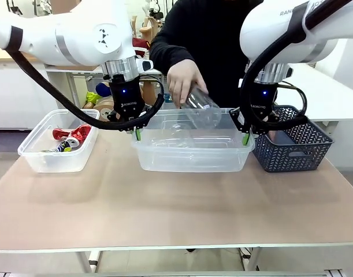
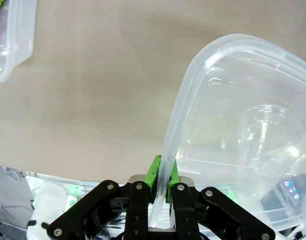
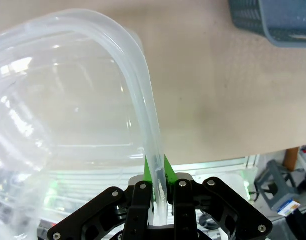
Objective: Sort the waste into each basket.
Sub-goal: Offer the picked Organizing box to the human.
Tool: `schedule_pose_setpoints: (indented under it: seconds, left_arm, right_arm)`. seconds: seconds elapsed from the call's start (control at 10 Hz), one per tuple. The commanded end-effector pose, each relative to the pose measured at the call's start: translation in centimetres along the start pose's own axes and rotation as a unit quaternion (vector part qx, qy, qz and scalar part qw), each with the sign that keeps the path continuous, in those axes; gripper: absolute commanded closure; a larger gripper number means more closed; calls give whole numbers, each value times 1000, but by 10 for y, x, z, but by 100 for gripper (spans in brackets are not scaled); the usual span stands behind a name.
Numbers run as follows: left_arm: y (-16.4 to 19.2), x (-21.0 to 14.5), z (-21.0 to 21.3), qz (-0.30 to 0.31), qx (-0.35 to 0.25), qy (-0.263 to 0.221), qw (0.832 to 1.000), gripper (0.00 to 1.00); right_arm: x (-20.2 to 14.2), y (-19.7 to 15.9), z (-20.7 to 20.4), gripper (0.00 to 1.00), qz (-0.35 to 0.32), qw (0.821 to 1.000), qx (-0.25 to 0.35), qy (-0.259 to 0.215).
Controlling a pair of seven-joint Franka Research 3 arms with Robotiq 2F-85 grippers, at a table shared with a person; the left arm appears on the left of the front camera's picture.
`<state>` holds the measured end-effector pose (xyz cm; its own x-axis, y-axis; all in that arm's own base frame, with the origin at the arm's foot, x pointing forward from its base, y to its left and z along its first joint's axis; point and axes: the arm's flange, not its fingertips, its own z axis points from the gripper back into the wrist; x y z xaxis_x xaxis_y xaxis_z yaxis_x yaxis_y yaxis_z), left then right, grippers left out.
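Front view: left gripper (image 1: 136, 134) and right gripper (image 1: 245, 138) each clamp the middle tub's (image 1: 190, 156) rim at opposite ends. Between the fingers, a hand (image 1: 185, 81) tilts a bottle (image 1: 201, 107) bottom-down. Beyond the right fingers stands a dark basket (image 1: 294, 144).

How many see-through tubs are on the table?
2. The big clear tub sits in the middle, with the left pincer and right pincer clamped on its ends. The small clear tub is to the robot's left, holding crushed cans.
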<state>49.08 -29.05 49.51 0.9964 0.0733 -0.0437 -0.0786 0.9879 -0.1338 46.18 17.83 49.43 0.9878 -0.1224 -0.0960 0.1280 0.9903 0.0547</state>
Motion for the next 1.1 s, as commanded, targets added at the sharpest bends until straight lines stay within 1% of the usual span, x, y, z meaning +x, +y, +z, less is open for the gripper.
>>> schedule_pose_setpoints:
  seconds: [0.0,1.0]
  left_arm:
    - [6,0,2,6,-2,-11,1000,100]
    - [6,0,2,6,-2,-11,1000,100]
  right_arm:
    - [-1,2,2,100,2,1000,6,-3]
    - [-1,2,2,100,2,1000,6,-3]
